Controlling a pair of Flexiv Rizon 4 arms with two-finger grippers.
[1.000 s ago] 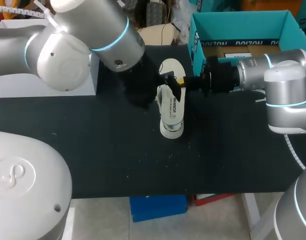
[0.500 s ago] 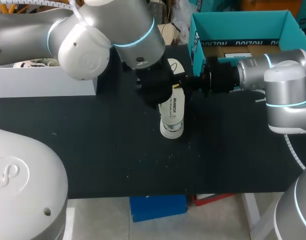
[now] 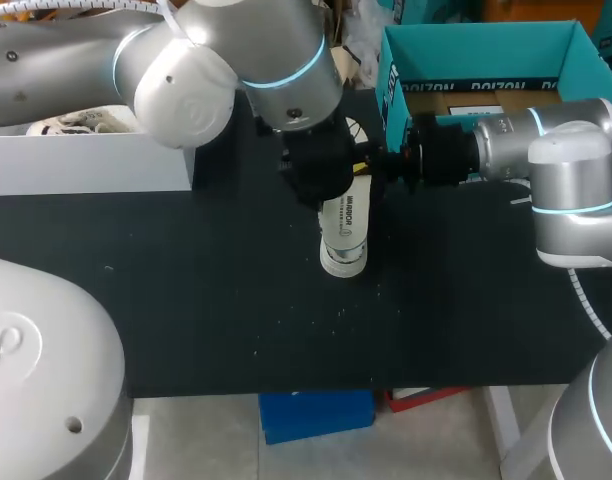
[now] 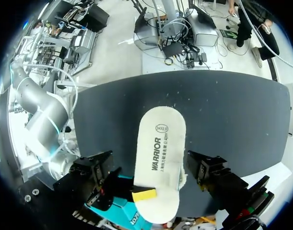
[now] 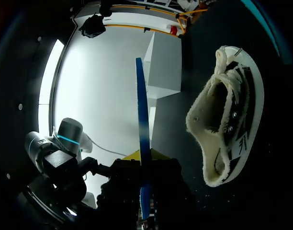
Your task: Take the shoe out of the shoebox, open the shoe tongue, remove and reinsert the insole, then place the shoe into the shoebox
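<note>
The white shoe (image 3: 343, 232) lies on the black table, its heel toward the front edge. My right gripper (image 3: 369, 165) is shut on the white insole (image 4: 158, 160), held flat above the shoe. In the right wrist view the insole (image 5: 143, 143) shows edge-on as a blue strip between the fingers, with the shoe (image 5: 228, 124) beside it. My left gripper (image 3: 321, 182) hangs over the insole. In its own view the left gripper (image 4: 151, 168) is open wide, one black finger on each side of the insole, touching neither. The teal shoebox (image 3: 476, 45) stands open at the back right.
A white box (image 3: 86, 165) with another shoe in it stands at the back left. The right arm's yellow fingertip (image 4: 144, 194) shows on the insole under the left gripper. Bare black tabletop (image 3: 236, 300) stretches in front of the shoe.
My left arm has swung right and come over the insole, hiding part of it in the head view. The right arm, the insole and the shoe have stayed where they were.
</note>
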